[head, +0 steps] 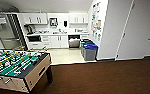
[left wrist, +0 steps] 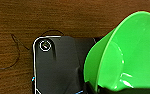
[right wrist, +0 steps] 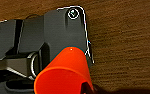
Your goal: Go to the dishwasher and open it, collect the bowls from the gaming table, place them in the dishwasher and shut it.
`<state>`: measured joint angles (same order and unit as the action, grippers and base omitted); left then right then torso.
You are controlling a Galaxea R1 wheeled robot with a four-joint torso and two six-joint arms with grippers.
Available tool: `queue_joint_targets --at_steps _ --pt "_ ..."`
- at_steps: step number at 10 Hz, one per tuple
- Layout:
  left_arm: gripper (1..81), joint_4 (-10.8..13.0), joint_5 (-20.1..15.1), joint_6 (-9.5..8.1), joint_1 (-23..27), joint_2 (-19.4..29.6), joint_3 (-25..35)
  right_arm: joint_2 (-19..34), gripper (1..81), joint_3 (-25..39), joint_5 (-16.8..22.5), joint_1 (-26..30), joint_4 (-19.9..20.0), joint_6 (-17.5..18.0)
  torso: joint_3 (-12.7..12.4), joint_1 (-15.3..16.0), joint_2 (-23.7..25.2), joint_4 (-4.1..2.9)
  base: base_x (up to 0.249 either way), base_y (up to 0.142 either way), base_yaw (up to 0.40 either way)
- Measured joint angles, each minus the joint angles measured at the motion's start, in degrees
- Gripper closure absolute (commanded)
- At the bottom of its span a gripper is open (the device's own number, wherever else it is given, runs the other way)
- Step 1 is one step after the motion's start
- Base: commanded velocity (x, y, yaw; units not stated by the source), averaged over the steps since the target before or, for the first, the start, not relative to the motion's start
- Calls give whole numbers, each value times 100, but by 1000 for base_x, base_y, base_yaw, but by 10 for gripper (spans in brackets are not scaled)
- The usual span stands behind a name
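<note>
Two bowls carried | left pincer grips green bowl (left wrist: 131,52), tipped sideways | right pincer grips orange bowl (right wrist: 66,72), mouth sideways

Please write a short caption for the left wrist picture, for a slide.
Left wrist camera: a bright green bowl seen close up above the brown carpet.

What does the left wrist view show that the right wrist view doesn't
The left wrist view has a bright green bowl large beside the robot's dark plate. The right wrist view has an orange bowl instead, its outer side turned toward the camera. Both share the brown carpet beneath and that dark robot plate with a round fitting at its corner.
</note>
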<state>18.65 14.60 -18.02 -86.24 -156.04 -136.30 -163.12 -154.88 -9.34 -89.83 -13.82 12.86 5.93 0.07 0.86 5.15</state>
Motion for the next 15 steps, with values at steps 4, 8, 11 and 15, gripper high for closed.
queue_joint_targets --at_steps 4,8,11,15 --pt "811 0 0 0 0 -2 0 0 811 0 -2 0 0 0 0 2 0 0 180 0 0" --pt "811 0 0 0 0 2 0 -6 811 0 0 0 0 0 0 0 0 0 179 0 0" --pt "811 0 2 2 2 0 0 -9 811 0 0 0 0 0 0 2 0 0 179 0 0" --pt "811 0 -2 0 -1 28 -5 -28 811 2 -5 0 0 0 0 0 0 0 179 -58 0"
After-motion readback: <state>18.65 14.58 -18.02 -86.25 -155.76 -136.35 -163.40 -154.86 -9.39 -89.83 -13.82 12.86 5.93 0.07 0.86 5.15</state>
